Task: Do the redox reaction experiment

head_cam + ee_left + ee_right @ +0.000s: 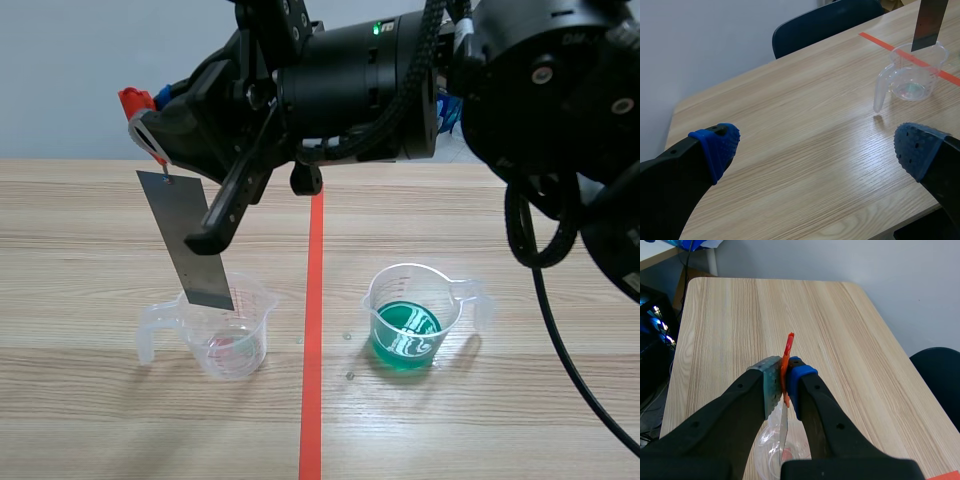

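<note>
A grey metal strip (190,240) hangs from an orange-red clip (135,100), its lower end dipping into the mouth of the left clear beaker (228,330), which holds a little pinkish liquid. My right gripper (170,160), reaching across from the right, is shut on the clip. In the right wrist view the clip (788,355) is pinched between the pads of the gripper (782,385), with the strip (782,435) and beaker (771,450) below. A second beaker (410,320) holds green liquid. My left gripper (815,150) is open, well above bare table, far from the beaker (912,75) and strip (929,22).
An orange-red tape line (313,330) runs between the two beakers. A dark chair (825,22) stands beyond the table's far edge. The left arm does not show in the scene view. The table edge lies under the left gripper.
</note>
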